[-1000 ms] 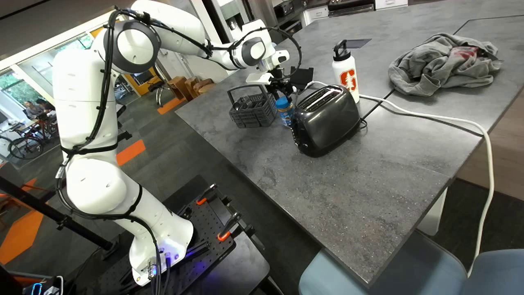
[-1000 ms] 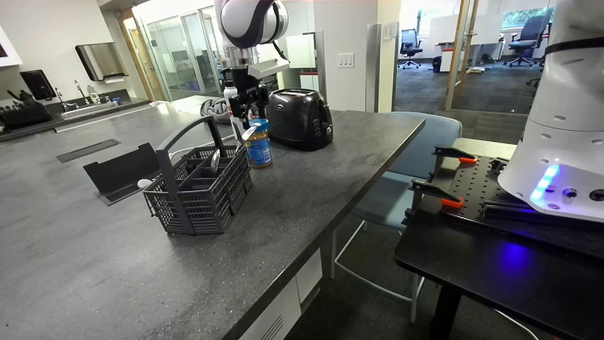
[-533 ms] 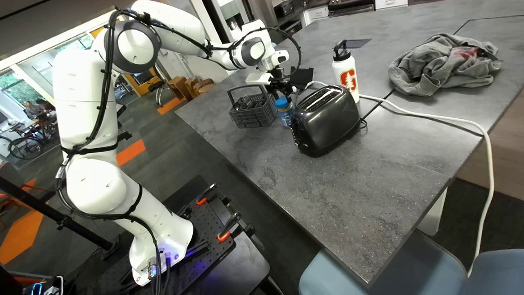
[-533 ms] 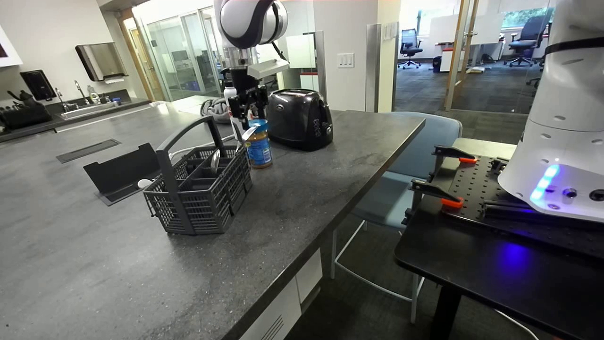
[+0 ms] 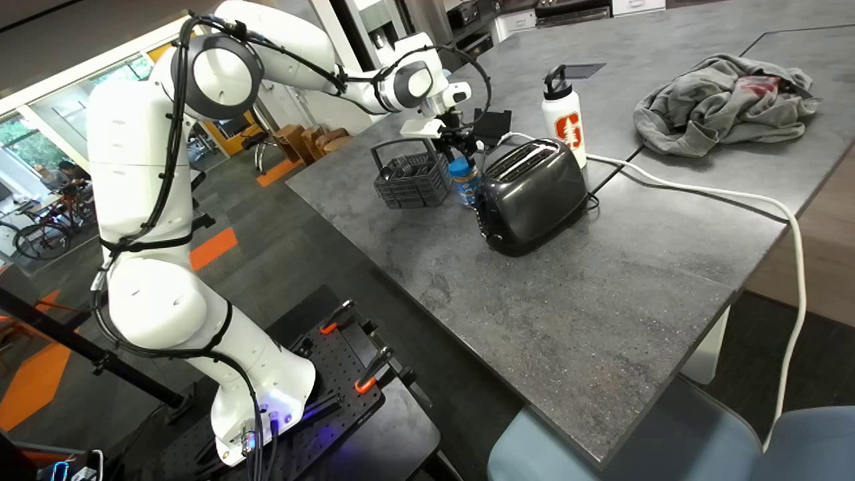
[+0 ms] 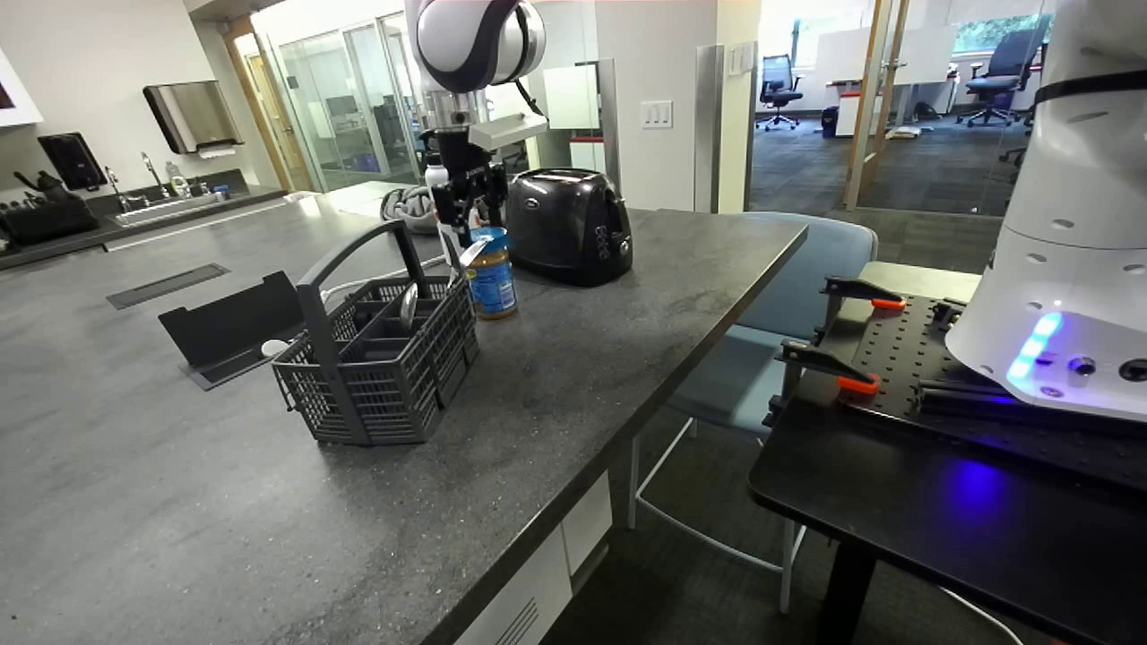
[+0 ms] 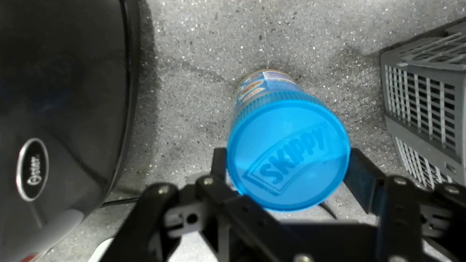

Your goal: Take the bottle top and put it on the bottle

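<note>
Bottle top (image 7: 287,142), bright blue and marked SKIPPY, is at the mouth of the bottle (image 6: 493,291); I cannot tell whether it is fully seated. I have the gripper (image 7: 288,168) spread wide across it, a finger against each side of the rim, holding it. In the wrist view the toaster (image 7: 62,91) lies left and the grey basket (image 7: 426,142) right, with only a strip of counter (image 7: 185,83) between each and the bottle, so my sideways room is tight. In an exterior view a silver handle (image 6: 472,253) leans up just beside the cap, touching or apart I cannot say. Toward the counter's long edge (image 6: 618,439) I see more open surface.
</note>
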{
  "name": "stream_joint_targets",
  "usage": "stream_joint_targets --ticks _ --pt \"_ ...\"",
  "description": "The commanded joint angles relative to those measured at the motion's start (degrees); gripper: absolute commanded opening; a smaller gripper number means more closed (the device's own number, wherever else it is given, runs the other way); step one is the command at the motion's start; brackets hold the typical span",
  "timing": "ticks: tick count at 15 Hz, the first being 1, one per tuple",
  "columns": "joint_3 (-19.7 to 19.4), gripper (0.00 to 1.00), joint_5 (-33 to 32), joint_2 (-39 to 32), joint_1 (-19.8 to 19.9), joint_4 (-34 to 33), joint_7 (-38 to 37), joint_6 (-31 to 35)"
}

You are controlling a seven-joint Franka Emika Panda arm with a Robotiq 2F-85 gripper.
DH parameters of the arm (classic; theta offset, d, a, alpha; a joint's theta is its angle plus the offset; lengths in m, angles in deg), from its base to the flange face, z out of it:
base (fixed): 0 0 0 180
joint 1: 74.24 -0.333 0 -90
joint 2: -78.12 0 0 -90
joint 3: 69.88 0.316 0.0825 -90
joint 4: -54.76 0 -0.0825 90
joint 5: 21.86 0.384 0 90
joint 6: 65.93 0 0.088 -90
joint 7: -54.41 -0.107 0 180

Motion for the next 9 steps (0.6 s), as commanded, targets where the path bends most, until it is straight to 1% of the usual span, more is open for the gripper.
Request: stream_joint_targets --ticks 1,2,4,9 --pt "0.0 0.55 0.1 -0.8 0.1 -1.8 0.0 -1.7" --pt "0.0 0.95 0.0 -0.8 0.0 -1.8 -0.1 -1.8" --pt "0.0 1.0 0.2 -0.7 0.1 -1.8 -0.1 -1.7" --pt "0.2 1.0 0.3 0.2 0.0 -1.0 -0.2 -1.1"
